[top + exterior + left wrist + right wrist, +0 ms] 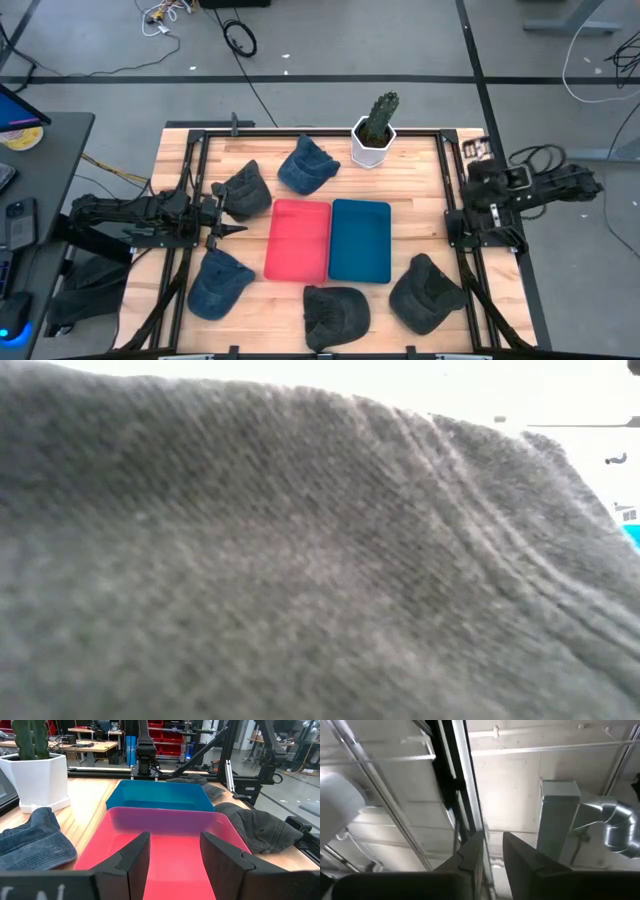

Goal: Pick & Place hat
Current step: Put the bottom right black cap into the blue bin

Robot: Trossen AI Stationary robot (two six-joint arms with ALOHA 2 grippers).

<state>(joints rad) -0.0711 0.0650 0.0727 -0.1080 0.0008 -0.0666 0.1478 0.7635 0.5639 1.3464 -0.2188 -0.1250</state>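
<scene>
While the right pincer (492, 851) moves nearly closed and empty, the left pincer (172, 851), open and empty, faces the red tray (172, 822) directly ahead, dark hats (262, 827) alongside.

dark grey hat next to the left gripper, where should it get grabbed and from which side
Grip the dark grey hat on the soft crown edge facing the left gripper, coming in low from the table's left side. The hat lies slumped just beyond the open fingers, left of the red tray, so the bunched fabric there probably offers a fold to pinch. The right gripper moves at the right edge.
</scene>
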